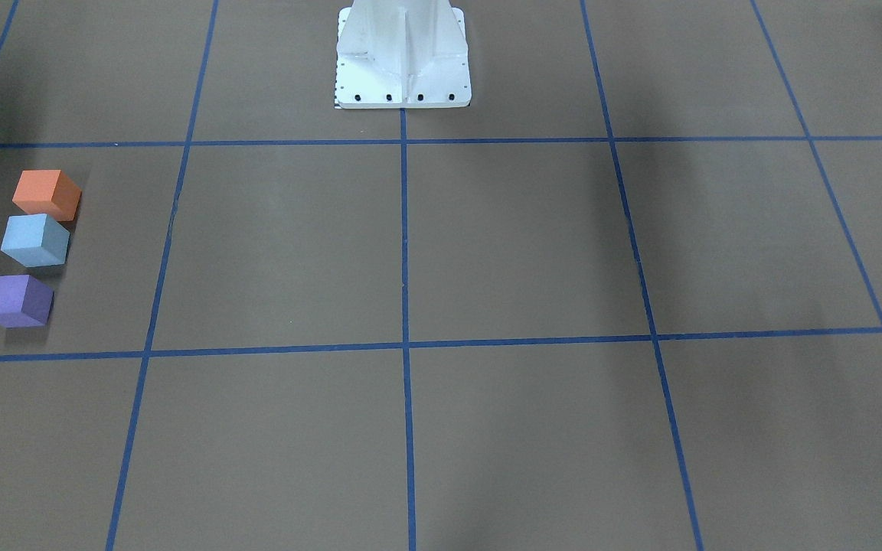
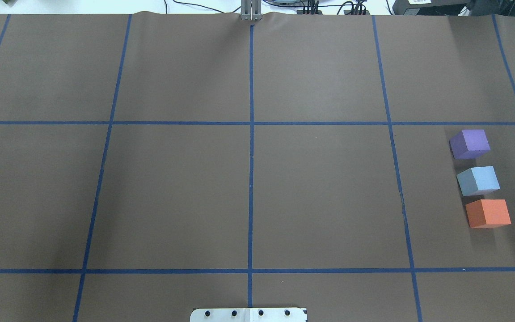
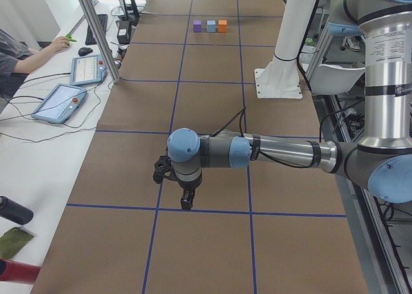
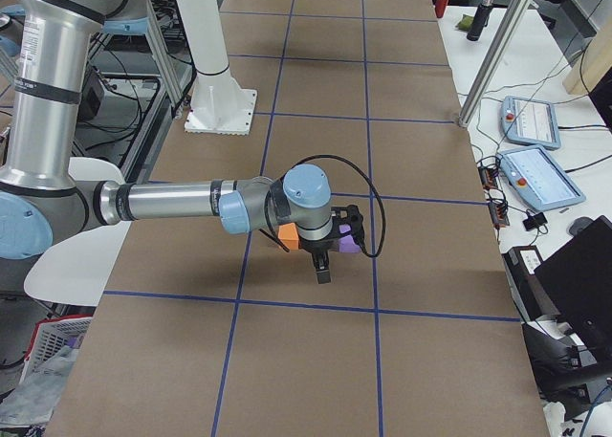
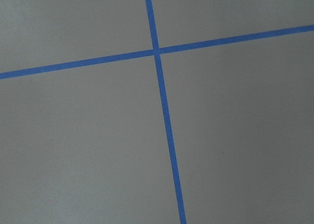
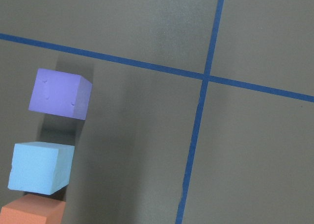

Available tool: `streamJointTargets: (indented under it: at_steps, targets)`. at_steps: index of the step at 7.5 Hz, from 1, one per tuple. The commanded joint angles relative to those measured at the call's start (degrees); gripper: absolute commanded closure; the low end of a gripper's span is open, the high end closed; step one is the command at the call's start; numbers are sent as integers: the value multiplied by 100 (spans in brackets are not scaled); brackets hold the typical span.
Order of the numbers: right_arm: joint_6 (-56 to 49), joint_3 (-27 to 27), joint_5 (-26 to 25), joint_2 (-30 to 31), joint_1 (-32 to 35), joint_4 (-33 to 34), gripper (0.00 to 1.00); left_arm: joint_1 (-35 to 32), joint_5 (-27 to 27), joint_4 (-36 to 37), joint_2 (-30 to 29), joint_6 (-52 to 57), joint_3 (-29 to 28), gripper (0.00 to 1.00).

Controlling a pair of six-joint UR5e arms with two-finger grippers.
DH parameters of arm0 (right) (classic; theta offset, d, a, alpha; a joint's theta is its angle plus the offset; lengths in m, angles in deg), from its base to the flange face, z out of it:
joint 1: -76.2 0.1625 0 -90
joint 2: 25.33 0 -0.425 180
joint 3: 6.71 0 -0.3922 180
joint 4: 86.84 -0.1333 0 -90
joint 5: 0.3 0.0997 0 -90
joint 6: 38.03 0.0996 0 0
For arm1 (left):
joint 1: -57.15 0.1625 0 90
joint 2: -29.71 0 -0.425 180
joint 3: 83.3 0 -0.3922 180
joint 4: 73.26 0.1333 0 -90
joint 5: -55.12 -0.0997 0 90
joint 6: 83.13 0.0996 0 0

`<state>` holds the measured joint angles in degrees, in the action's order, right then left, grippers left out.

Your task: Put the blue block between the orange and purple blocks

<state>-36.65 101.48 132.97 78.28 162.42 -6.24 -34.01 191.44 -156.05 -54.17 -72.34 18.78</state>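
Observation:
The light blue block [image 2: 478, 180] sits on the table between the purple block [image 2: 470, 143] and the orange block [image 2: 487, 213], in one row at the table's right side. The row also shows in the front view: orange [image 1: 47, 193], blue [image 1: 35, 239], purple [image 1: 15, 300]. The right wrist view shows purple [image 6: 60, 93], blue [image 6: 40, 167] and orange [image 6: 32, 211] from above. My right gripper [image 4: 323, 270] hangs above the row and touches no block; I cannot tell if it is open or shut. My left gripper [image 3: 183, 201] hangs over bare table far from the blocks; its state is unclear too.
The brown table [image 2: 320, 197] carries a grid of blue tape lines. The robot's white base [image 1: 403, 57] stands at the table's robot side. Tablets [image 3: 61, 101] and an operator's arm show on a side bench. A metal post [image 3: 96, 30] stands at the table edge.

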Motion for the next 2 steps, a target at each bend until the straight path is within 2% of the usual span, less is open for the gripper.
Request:
streamJointTargets:
  at_steps: [1,2]
  targets:
    - [20,1,-2,1,0,0,0,2,0,0,-5,2,-21,0]
    - [21,1,-2,1,0,-9,0,2,0,0,-5,2,-22,0]
